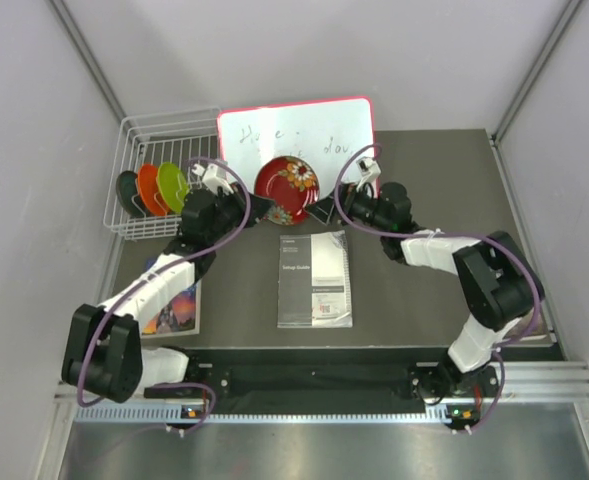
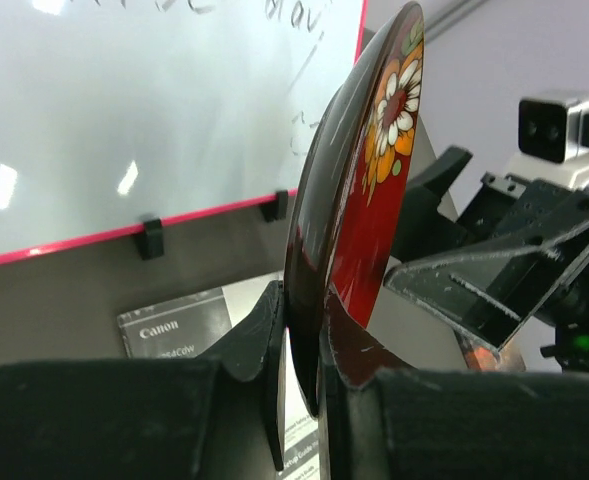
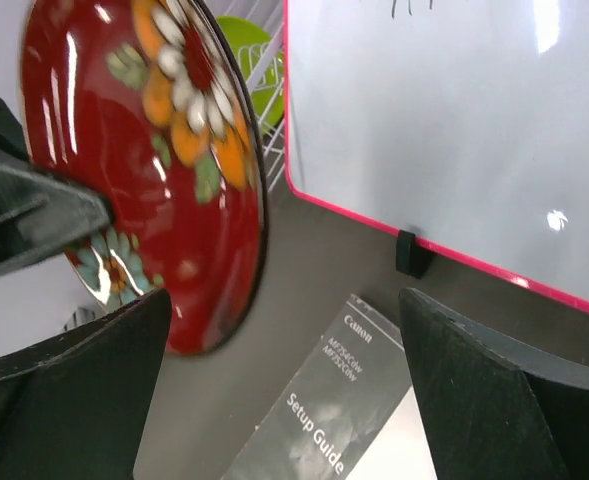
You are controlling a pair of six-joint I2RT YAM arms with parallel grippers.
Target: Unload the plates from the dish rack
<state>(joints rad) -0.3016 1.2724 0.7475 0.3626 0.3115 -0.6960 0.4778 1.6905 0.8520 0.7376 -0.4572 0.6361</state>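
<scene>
A red plate with a flower pattern [image 1: 286,185] stands on edge above the table, in front of the whiteboard. My left gripper [image 1: 264,208] is shut on its lower rim, which the left wrist view shows pinched between the fingers [image 2: 309,320] with the plate [image 2: 374,170] rising above them. My right gripper [image 1: 326,210] is open just right of the plate and empty. In its wrist view [image 3: 284,370] the plate [image 3: 144,170] hangs ahead at the left. The white wire dish rack [image 1: 144,130] at the back left holds lime green [image 1: 172,186], orange [image 1: 151,188] and dark teal [image 1: 129,192] plates upright.
A red-framed whiteboard [image 1: 294,130] stands propped behind the held plate. A grey Setup Guide booklet [image 1: 314,278] lies mid-table. A colourful book [image 1: 174,305] lies under my left arm. Grey walls close in on both sides.
</scene>
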